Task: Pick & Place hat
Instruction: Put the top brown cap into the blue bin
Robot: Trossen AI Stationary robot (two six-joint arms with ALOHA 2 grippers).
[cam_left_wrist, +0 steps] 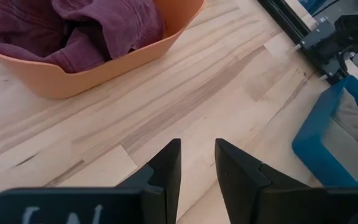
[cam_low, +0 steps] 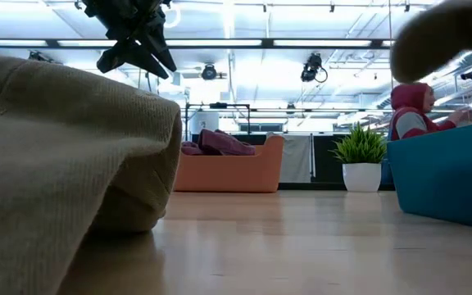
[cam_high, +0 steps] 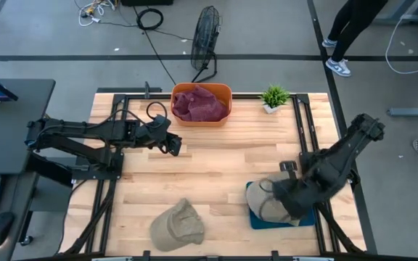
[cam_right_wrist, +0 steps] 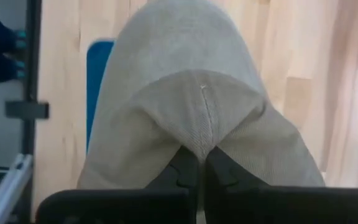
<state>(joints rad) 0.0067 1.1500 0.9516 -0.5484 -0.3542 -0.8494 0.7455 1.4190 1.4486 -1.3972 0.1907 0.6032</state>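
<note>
My right pincer point(cam_right_wrist: 199, 163) is clenched on a beige hat point(cam_high: 269, 205), its two dark fingers point(cam_right_wrist: 182, 167) pinching the fabric at a seam. The hat hangs over a blue tray point(cam_high: 256, 217) at the near right of the tabletop point(cam_high: 223, 156); whether it touches the tray I cannot tell. My left pincer point(cam_left_wrist: 196, 163) is released, its fingers apart and empty, above bare wood at the left, near an orange basket point(cam_high: 223, 116) of maroon cloth point(cam_high: 202, 104) at the far edge. A second beige hat point(cam_high: 176, 225) lies on the tabletop near the front edge, well apart from the tray. A small potted plant point(cam_high: 274, 98) stands beside the basket.
</note>
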